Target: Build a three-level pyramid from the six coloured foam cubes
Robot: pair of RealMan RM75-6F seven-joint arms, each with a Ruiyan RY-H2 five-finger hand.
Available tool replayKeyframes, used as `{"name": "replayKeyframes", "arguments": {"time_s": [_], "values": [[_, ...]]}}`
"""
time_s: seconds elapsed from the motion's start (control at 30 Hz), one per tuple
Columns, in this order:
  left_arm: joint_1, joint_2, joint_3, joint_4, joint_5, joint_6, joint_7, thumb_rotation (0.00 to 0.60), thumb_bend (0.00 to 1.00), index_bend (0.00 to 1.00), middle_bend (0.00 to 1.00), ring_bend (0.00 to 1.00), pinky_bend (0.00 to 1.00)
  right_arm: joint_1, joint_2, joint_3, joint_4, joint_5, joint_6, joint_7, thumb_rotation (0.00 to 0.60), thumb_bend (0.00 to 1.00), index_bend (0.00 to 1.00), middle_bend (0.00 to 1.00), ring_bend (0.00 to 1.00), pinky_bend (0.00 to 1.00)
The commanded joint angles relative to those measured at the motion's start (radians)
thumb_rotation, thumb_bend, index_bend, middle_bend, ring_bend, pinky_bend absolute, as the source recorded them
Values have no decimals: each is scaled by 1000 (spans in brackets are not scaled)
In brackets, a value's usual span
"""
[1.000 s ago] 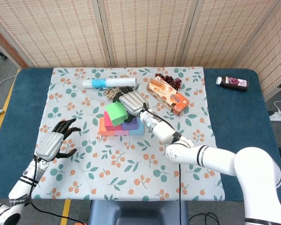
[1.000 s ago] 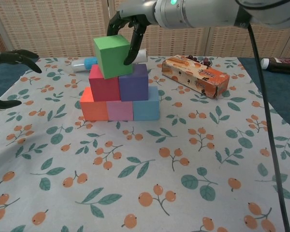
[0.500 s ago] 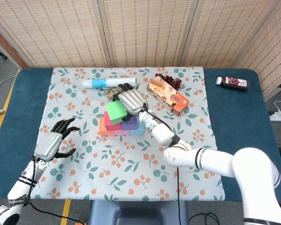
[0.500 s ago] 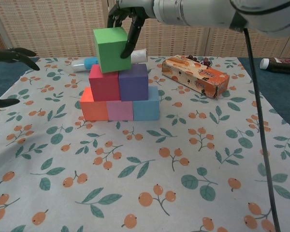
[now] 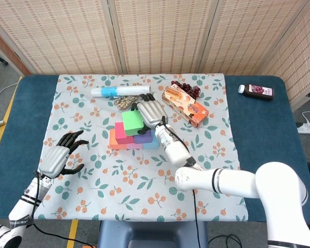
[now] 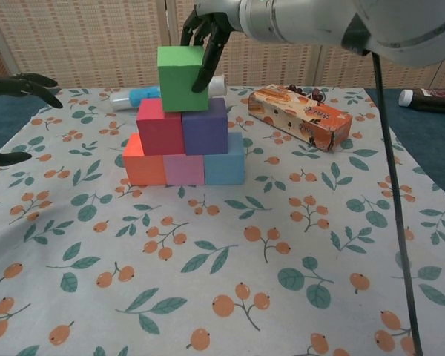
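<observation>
My right hand (image 5: pixel 149 111) (image 6: pixel 206 30) holds a green cube (image 6: pixel 180 78) (image 5: pixel 132 121) just above the stack, over the seam between the red cube (image 6: pixel 160 126) and the purple cube (image 6: pixel 205 125). Whether the green cube touches them I cannot tell. Below them an orange cube (image 6: pixel 142 163), a pink cube (image 6: pixel 184 169) and a light blue cube (image 6: pixel 224 162) form the bottom row. My left hand (image 5: pixel 58 157) (image 6: pixel 18 85) hovers open at the cloth's left side, far from the stack, holding nothing.
An orange snack box (image 6: pixel 300 116) (image 5: pixel 185 105) lies right of the stack. A white and blue tube (image 5: pixel 119 91) lies behind the stack. A dark bottle (image 5: pixel 256 91) rests on the blue table at far right. The floral cloth (image 6: pixel 267 252) covers the near table.
My right hand has carried the green cube to the right and levelled it, from over the red cube toward the middle of the second level. The left hand has not moved.
</observation>
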State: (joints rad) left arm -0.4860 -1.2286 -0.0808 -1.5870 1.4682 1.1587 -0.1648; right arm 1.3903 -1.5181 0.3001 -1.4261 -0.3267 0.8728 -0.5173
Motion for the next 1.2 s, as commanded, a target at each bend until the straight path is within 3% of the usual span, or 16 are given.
{"name": "replayKeyframes", "arguments": {"time_s": [0.03, 1.2], "values": [[0, -2, 1, 2, 2, 0, -2, 600, 295, 217, 0, 0, 0, 10, -7, 5, -9, 34, 11, -26, 600, 0, 379, 358, 56, 0], [5, -17, 10, 44, 17, 5, -46, 600, 293, 217, 0, 0, 0, 33, -55, 51, 4, 138, 67, -145, 600, 0, 346, 358, 56, 0]]}}
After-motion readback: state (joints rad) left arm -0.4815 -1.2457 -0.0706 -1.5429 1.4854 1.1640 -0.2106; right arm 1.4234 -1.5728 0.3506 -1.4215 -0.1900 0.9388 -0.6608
